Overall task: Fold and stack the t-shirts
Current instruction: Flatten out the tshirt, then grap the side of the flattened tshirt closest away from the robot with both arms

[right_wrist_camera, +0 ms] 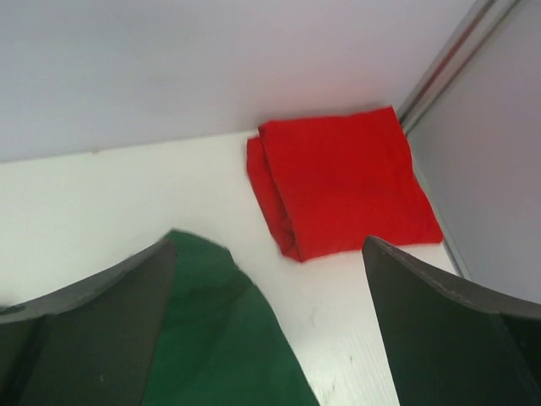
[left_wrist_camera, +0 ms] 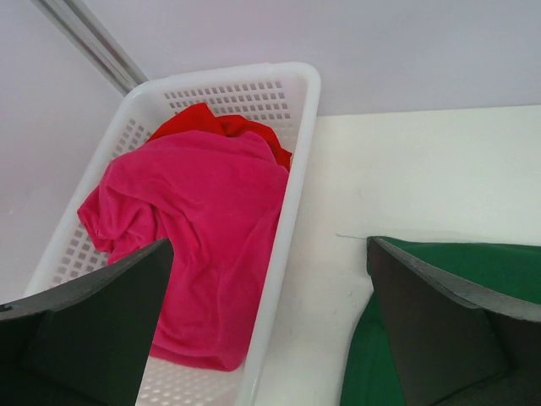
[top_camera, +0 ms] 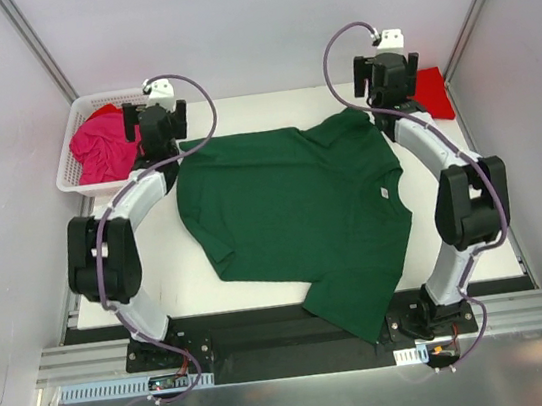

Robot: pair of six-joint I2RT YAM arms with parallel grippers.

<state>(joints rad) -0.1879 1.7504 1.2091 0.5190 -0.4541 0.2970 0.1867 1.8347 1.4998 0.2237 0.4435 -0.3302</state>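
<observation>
Dark fingers of L end effector crowd the bottom corners of its wrist view, spread wide, released, nothing btwn them. R end effector is the same: released & empty. Spread on bench lies green t-shirt; its near sleeve hangs over the bench edge, and wrist views catch only cut-off corners of it. L end effector sits at green t-shirt's far-left corner, R at its far-right sleeve; can't tell if fingertips touch cloth. Left of green t-shirt: white basket w/ crumpled pink t-shirt hiding most of a red cloth, garment unclear. Right of green t-shirt, apart from it: folded red t-shirt, partly hidden by R end effector from above.
</observation>
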